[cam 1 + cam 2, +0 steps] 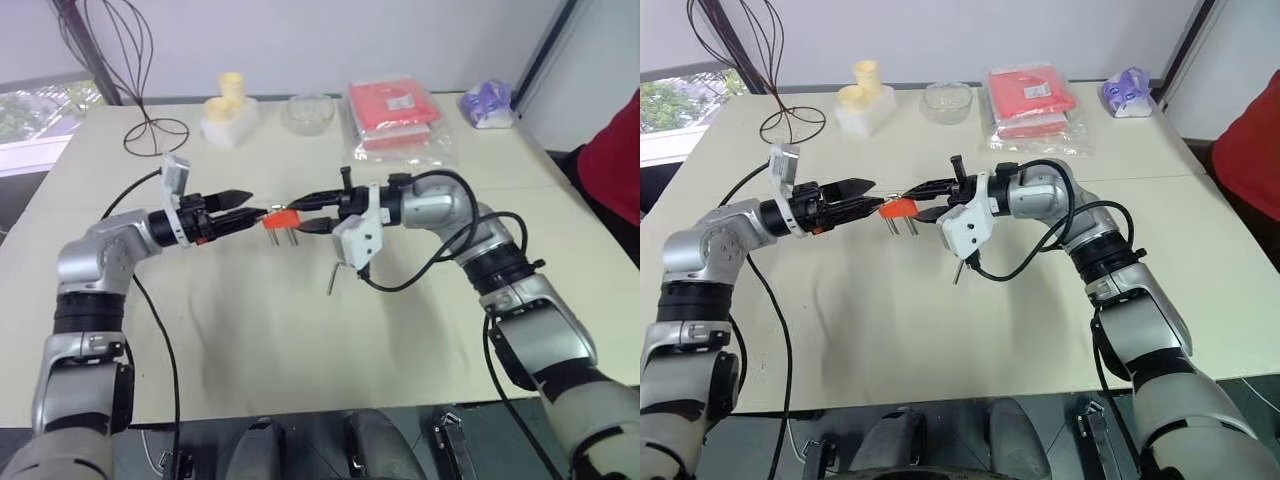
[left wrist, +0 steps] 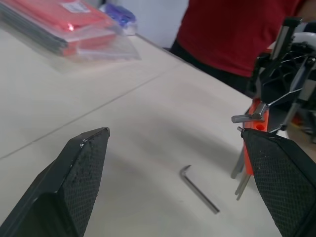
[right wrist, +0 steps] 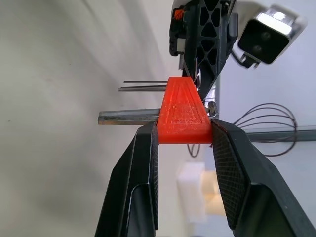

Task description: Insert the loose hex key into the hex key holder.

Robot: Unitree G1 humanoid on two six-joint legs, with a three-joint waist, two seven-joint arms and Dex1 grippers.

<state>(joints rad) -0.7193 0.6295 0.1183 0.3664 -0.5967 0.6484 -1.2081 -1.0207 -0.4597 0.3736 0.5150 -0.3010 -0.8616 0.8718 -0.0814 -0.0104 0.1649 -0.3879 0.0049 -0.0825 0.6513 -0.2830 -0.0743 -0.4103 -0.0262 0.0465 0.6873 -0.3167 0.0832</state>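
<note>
Beige table carries, along its far edge, a clear bowl, contents not discernible, a white holder with a pale yellow piece standing in it, and clear bags containing red material. Right gripper is clamped on the hex key holder, held above mid-table with short keys projecting from it. Left gripper has its jaws spread wide, fingertips just beside the holder; contact cannot be confirmed. Loose hex key lies flat on the table below the right gripper, untouched. A person in red stands at the far right.
</note>
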